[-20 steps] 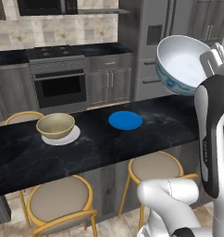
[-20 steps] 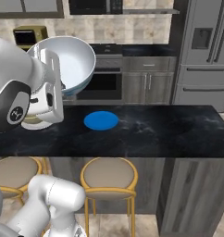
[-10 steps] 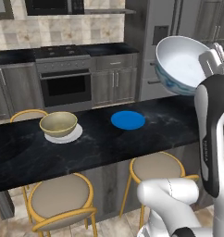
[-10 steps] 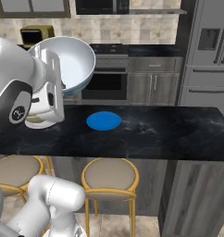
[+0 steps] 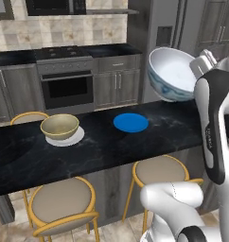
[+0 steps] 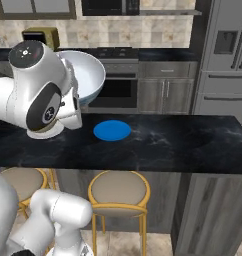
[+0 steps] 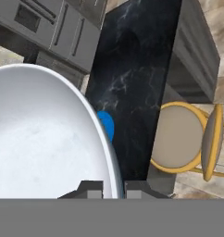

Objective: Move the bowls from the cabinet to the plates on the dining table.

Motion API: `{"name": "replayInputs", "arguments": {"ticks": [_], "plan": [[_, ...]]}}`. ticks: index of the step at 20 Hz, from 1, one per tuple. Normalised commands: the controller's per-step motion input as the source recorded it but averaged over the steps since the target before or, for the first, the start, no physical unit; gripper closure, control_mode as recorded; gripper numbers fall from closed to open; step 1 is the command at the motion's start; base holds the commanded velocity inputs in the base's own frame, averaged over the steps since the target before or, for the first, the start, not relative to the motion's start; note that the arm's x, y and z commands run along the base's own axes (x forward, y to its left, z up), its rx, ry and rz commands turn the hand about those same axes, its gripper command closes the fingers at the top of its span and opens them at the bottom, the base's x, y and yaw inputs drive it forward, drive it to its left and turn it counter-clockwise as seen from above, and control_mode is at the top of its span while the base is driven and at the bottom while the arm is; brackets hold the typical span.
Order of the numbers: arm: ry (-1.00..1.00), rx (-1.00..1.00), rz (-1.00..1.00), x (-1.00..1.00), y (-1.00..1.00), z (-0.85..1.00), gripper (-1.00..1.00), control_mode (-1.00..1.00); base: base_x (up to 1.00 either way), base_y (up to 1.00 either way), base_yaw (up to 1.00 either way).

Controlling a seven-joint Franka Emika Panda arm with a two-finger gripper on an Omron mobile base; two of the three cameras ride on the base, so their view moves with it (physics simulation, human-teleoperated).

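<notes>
My gripper (image 5: 202,65) is shut on the rim of the white bowl with a blue pattern (image 5: 174,74), which it holds tilted in the air above the right part of the dining table (image 5: 149,144). The bright blue plate (image 5: 130,122) lies bare on the table, below and left of the held bowl. Farther left, the tan bowl (image 5: 59,125) sits on the white plate (image 5: 66,140). In the hand view the white bowl (image 7: 44,143) covers the left side, the gripper (image 7: 115,188) pinches its rim, and a sliver of the blue plate (image 7: 106,125) shows past it. The cabinet is behind the table.
Round stools with yellow frames (image 5: 64,205) (image 5: 159,171) stand along the table's near side. Behind the table are an oven (image 5: 68,87), grey drawer units (image 5: 114,80) and a fridge (image 6: 225,55). My own arm (image 6: 40,95) hides the table's left part in the right base view.
The held white bowl has come slightly lower and closer over the table, and the arm has swung with it. Both bowls' plates and the tan bowl lie as before.
</notes>
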Motion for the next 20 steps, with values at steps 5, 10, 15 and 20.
{"name": "replayInputs", "arguments": {"ticks": [5, 10, 15, 20], "plan": [[0.18, -0.09, 0.04, 0.49, 0.00, -0.30, 1.00, -1.00, 0.00, 0.00, 0.00], [0.19, -0.11, 0.03, 0.50, 0.00, -0.30, 1.00, -1.00, 0.00, 0.00, 0.00], [0.13, -0.09, 0.04, 0.56, 0.00, -0.41, 1.00, -1.00, 0.00, 0.00, 0.00], [0.05, -0.05, 0.07, 0.55, 0.01, -0.46, 1.00, -1.00, 0.00, 0.00, 0.00]]}}
